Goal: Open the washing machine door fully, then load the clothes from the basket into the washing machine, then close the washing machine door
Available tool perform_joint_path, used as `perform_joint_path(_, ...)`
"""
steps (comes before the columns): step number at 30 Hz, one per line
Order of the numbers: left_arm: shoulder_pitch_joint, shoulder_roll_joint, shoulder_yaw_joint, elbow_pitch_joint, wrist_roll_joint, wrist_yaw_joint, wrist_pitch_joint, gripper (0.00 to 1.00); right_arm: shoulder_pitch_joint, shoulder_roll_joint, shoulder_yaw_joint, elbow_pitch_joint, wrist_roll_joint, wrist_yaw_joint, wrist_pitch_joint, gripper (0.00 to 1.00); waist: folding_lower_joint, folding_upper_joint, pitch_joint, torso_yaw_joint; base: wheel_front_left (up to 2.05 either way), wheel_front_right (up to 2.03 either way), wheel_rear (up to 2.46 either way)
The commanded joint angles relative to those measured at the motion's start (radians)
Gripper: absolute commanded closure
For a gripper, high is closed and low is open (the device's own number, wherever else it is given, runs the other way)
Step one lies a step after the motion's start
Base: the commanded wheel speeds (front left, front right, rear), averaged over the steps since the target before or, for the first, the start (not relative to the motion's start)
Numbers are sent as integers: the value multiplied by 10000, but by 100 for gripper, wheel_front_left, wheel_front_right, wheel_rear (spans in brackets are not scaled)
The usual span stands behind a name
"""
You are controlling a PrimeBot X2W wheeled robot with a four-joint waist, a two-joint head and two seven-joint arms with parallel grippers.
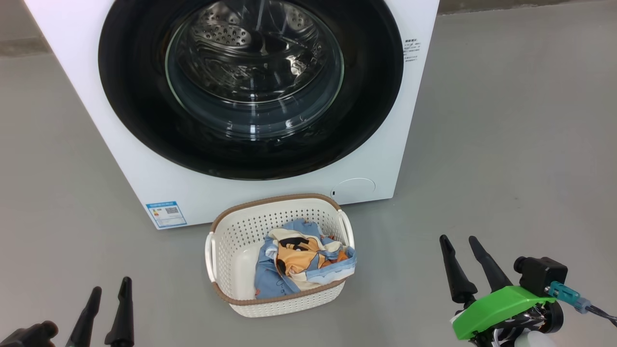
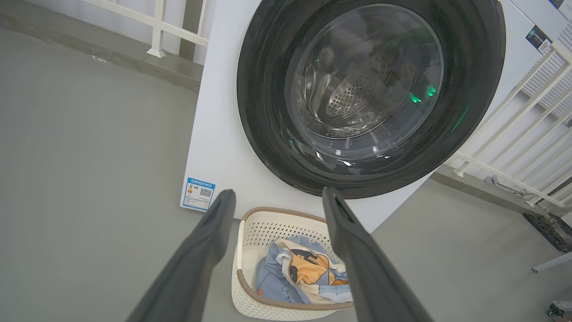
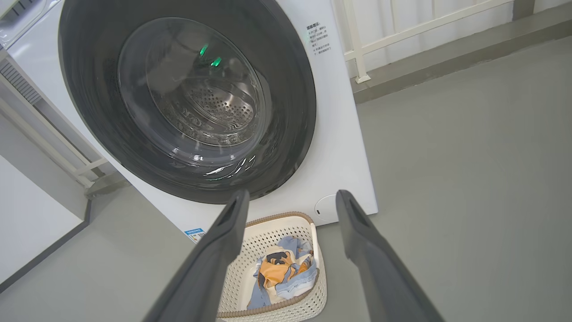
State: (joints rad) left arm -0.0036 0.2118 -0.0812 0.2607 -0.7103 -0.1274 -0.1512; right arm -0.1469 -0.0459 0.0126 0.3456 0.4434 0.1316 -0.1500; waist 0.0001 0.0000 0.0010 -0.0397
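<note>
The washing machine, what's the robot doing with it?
Nothing is being handled yet. The washing machine door is shut, and the clothes lie in the basket on the floor before the washing machine. The left gripper and right gripper hover open, either side of the basket, holding nothing.

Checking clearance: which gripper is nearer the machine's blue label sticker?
Left. The left gripper hovers in front and slightly left of the blue label sticker; the right gripper is far right, past the basket.
</note>
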Motion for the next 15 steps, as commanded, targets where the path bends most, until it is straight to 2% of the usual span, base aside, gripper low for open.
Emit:
perform_joint_path(1, -209, 313, 255, -226, 301, -24, -142, 0, -473, 0, 216, -234, -376, -7, -156, 0, -1, 0, -8, -11, 0, 0, 0)
perform_joint_path(15, -105, 528, 209, -241, 1839, -28, -553, 0, -651, -16, 383, -138, -2067, -8, -566, 0, -1, 0, -35, -73, 0, 0, 0)
